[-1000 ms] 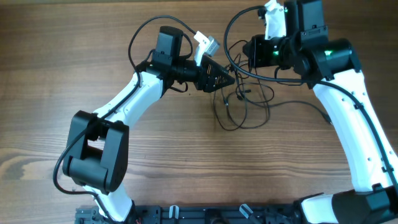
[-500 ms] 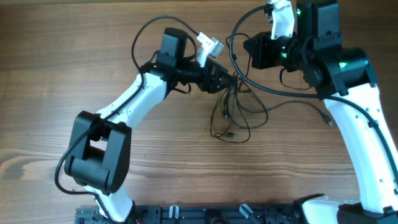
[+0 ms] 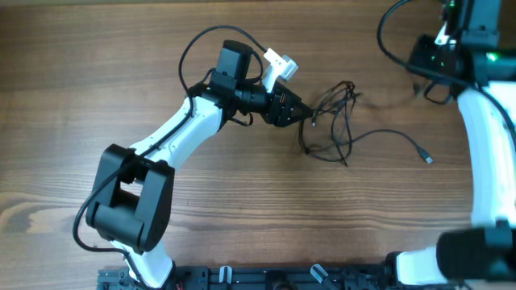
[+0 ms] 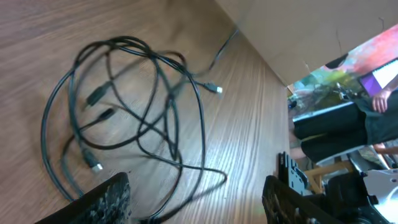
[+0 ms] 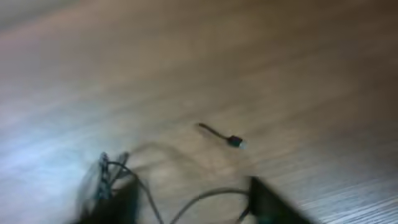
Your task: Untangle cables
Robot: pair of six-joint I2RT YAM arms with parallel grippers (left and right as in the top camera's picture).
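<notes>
Thin black cables lay in a loose tangled loop on the wood-grain table, below the tips of the left gripper. Its fingers were spread wide, with nothing between them. One free end with a small plug trailed out to the right. The right gripper was blurred; its fingers looked parted, well apart from the tangle.

The cables are lying in a loose tangle on the table, right of centre. The left gripper is hanging above the tangle's left edge, not touching it. One strand is trailing off to the right, its plug lying well apart from the tangle. The right gripper is hanging above the table's far right side, away from the tangle.
</notes>
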